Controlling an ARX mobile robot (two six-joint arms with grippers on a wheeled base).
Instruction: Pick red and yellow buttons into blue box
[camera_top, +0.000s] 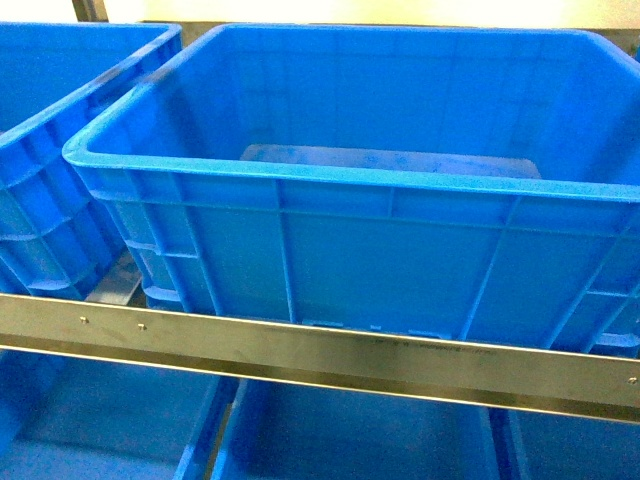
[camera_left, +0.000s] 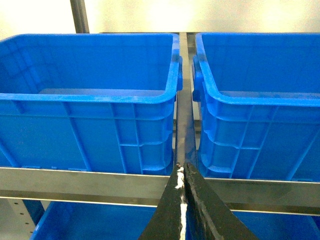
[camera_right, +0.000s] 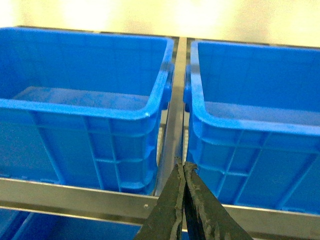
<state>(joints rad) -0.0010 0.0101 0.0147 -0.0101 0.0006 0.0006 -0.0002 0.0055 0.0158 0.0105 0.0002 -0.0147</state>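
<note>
No text, label, brand or number can be read anywhere; only a faint, illegible dark marking runs along the metal shelf rail below the blue box.

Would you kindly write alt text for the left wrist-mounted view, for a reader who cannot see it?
Two large deep blue plastic crates with ribbed walls, one on the left and one on the right, stand side by side on a metal shelf rail, a narrow gap between them. The left arm's black pincer, shut and empty, points at that gap from below. No buttons show.
</note>
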